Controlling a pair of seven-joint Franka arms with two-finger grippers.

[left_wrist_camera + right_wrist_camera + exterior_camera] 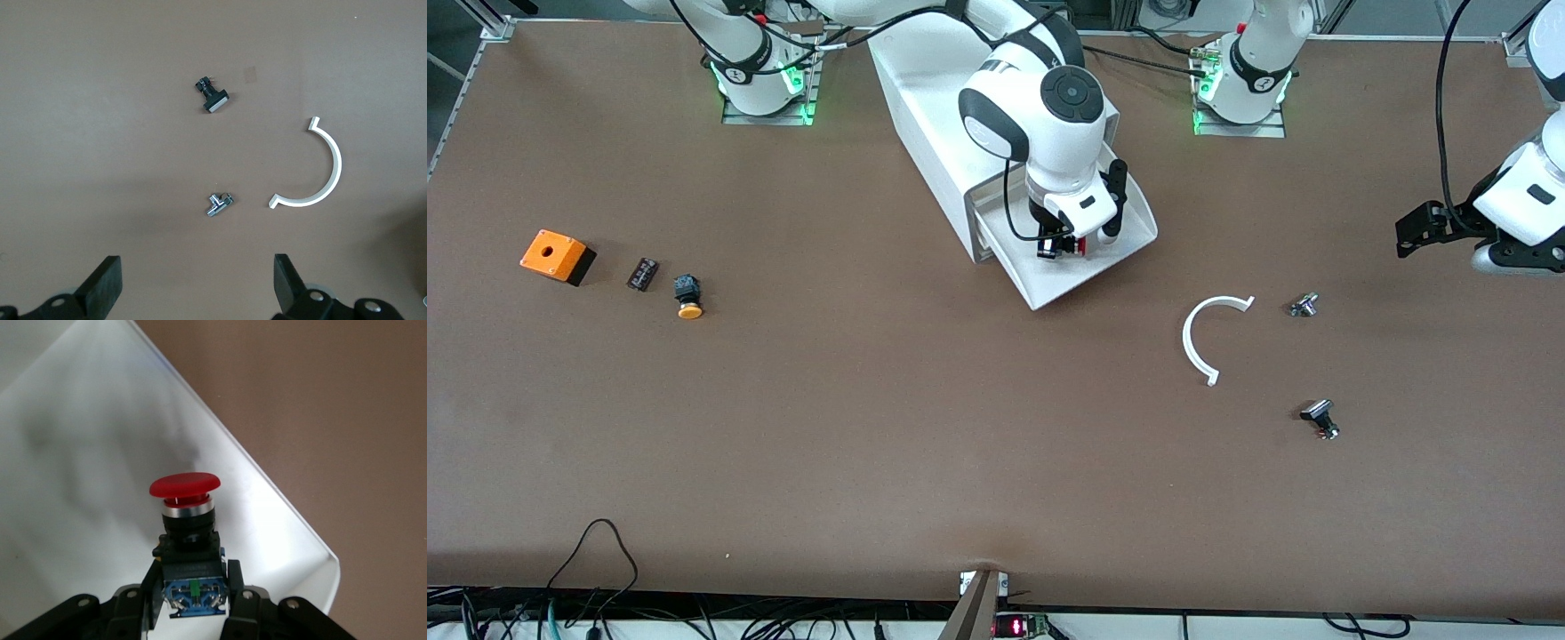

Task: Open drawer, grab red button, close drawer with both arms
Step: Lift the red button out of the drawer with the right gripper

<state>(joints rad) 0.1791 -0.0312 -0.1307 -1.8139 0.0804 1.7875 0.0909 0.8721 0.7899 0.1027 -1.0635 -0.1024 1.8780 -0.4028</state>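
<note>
Button [185, 520] is in my right gripper [192, 587], jaws clamped on its black square body, red cap pointing away from the wrist. Its long axis runs straight out from the jaws, cap outermost. It hangs over the open drawer [1089, 267]; whether it is clear of the tray floor I cannot tell from the wrist view, though pale tray shows all round it.

The drawer stands pulled out of the white cabinet [925, 124], its front lip toward the front camera and angled toward the left arm's end of the tabletop [960, 444]. From the front view, the right gripper [1060, 245] sits over the inner half of the tray, with the right arm reaching down across the cabinet top.

My judgement: the grab is made; lift-out and closing remain. The closing push must go along the drawer's slide, from the front lip back into the cabinet. The left arm is the free one for that.

Left gripper [200, 283] waits high over the left arm's end of the tabletop, jaws wide apart and empty, well apart from the drawer. Below it lie a white curved strip [320, 173], a small metal fitting [218, 203] and a black-bodied part [212, 95].

Toward the right arm's end: an orange box [556, 256], a small dark block [642, 273], a yellow-capped button [688, 298]. Leave them.
</note>
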